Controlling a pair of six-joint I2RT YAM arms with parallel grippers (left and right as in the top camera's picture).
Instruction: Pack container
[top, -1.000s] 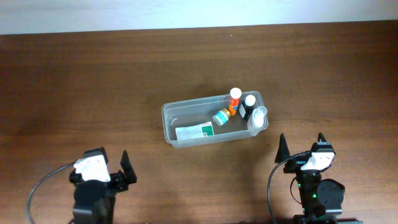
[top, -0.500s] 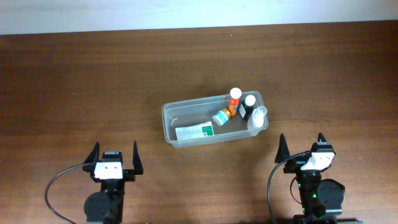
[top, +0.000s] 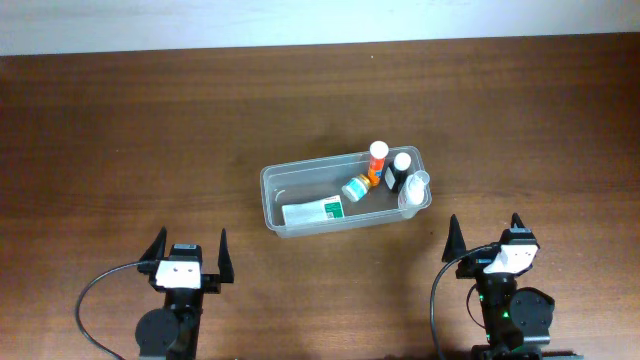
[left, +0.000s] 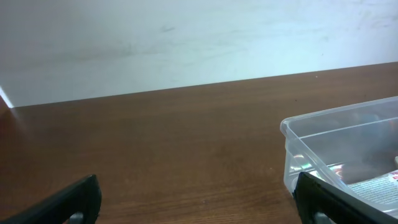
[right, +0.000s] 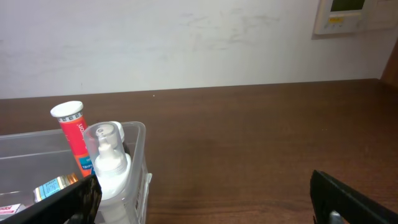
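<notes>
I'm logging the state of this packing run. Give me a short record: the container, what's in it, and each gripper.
container: clear plastic tub, mid-table, no lid on it
inside: orange tube, dark bottle with white cap, clear spray bottle, teal jar on its side, white-green box lying flat
left gripper: open, empty, apart from the tub
right gripper: open, empty, apart from the tub

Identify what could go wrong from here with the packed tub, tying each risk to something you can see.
1. The clear bottle stands against the right end wall of the container, its top above the rim; a nudge might tip it out.
2. The orange tube also rises past the rim, so the right gripper, reaching in, could catch it.
</notes>
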